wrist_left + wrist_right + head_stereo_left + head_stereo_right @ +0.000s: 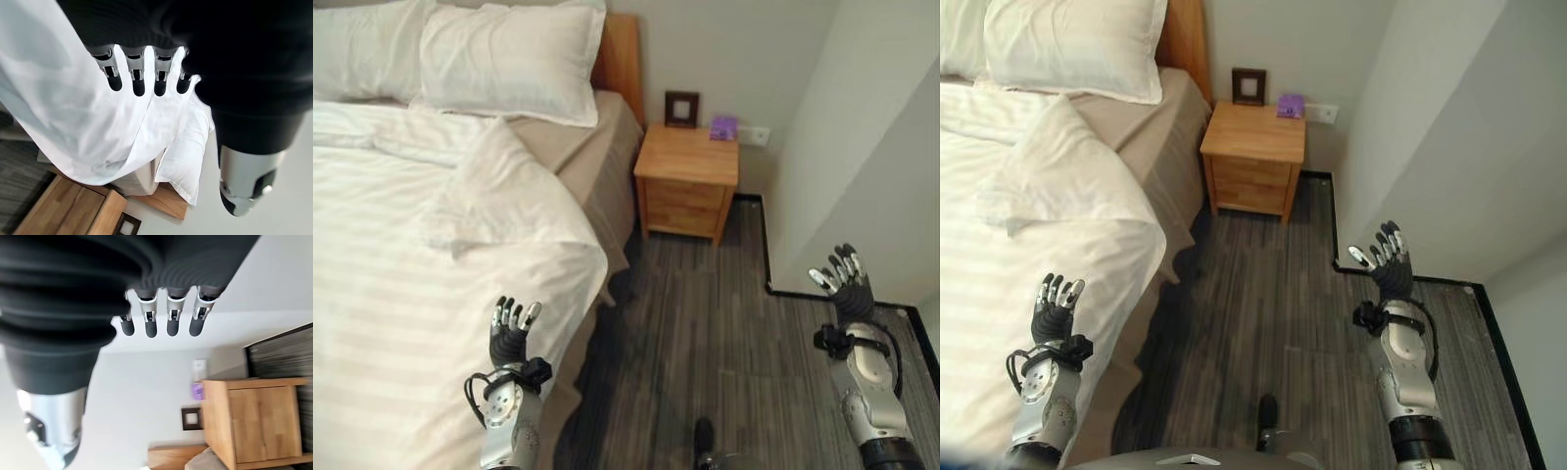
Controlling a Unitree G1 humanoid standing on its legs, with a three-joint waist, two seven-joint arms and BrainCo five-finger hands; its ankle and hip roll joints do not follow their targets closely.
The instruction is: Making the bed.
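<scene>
The white duvet (401, 294) covers most of the bed (597, 166), its near corner by the headboard end folded back into a loose triangular flap that leaves a strip of beige sheet (570, 147) bare along the bed's edge. Two white pillows (509, 59) lie side by side against the wooden headboard (622, 54), just beyond the fold. The left hand (509, 328) is raised above the duvet's edge, fingers straight and side by side, holding nothing (its own wrist view shows the dark fingertips over the white cloth, whether touching it I cannot tell). The right hand (842, 279) is held up well apart from the bed, over the dark striped floor (705, 323) near the wall corner, fingers likewise straight and empty. Beside the bed stands a wooden nightstand (687, 181) carrying a small dark picture frame (681, 109) and a purple object (723, 127) against the wall.
</scene>
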